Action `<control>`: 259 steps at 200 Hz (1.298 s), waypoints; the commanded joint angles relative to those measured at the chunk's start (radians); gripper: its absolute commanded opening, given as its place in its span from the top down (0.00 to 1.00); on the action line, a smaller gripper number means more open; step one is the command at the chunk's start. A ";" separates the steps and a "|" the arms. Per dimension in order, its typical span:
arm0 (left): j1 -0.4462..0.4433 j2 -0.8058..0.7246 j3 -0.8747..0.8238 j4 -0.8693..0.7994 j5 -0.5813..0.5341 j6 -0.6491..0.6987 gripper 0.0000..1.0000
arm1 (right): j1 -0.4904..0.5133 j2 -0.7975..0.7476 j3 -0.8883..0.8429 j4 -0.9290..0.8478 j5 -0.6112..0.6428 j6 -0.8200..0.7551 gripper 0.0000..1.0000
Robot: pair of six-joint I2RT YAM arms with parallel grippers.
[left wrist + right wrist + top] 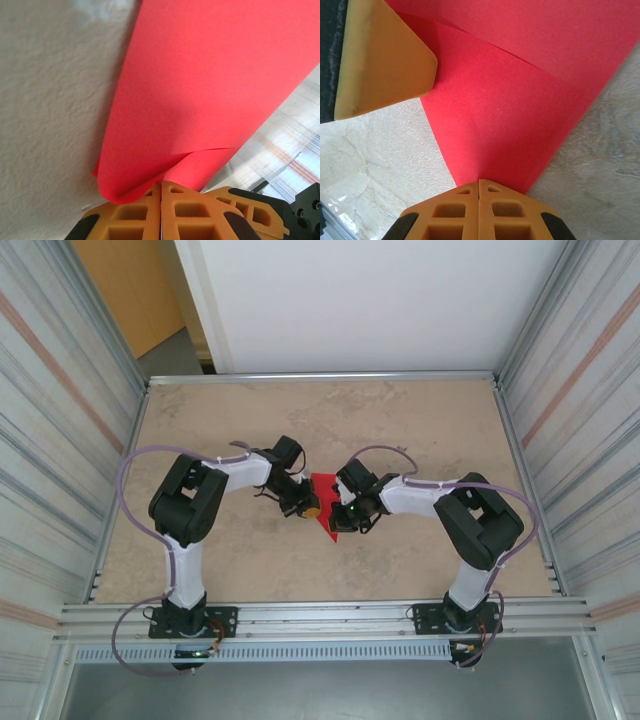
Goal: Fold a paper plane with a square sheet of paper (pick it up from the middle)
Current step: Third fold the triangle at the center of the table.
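Left gripper (161, 192) and right gripper (479, 186) — jaws closed — each pinch an edge of the partly folded square sheet of paper (326, 496), centre frame, over the table (420, 430).

A beige, mottled tabletop (400, 430) is seen, bordered by a thin metal frame (320, 376) at its far edge and by a slotted aluminium rail (330, 615) at the near edge. It is flanked on both sides by ribbed, pale grey sheeting, the left wall (50, 390) and the right wall (590, 370) (each crossed by a faint reddish stripe). Behind, a plain white wall (380, 300) is set, beside it an orange-brown panel (120, 290) above a strip of grey floor (170, 352). Soft, even light is cast throughout.
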 commanded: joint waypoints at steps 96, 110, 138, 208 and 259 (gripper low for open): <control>-0.061 -0.197 -0.210 0.295 -0.038 0.165 0.91 | 0.019 0.056 0.017 -0.118 0.103 0.061 0.98; -0.066 -0.182 -0.220 0.321 -0.031 0.162 0.91 | 0.019 0.058 0.021 -0.123 0.103 0.061 0.98; -0.079 -0.150 -0.220 0.346 -0.022 0.162 0.91 | 0.018 0.060 0.021 -0.125 0.101 0.064 0.98; -0.078 -0.101 -0.224 0.321 -0.075 0.164 0.91 | 0.019 0.071 0.015 -0.151 0.116 0.061 0.98; -0.030 -0.079 -0.224 0.275 -0.146 0.177 0.92 | 0.017 0.089 0.003 -0.203 0.161 0.053 0.98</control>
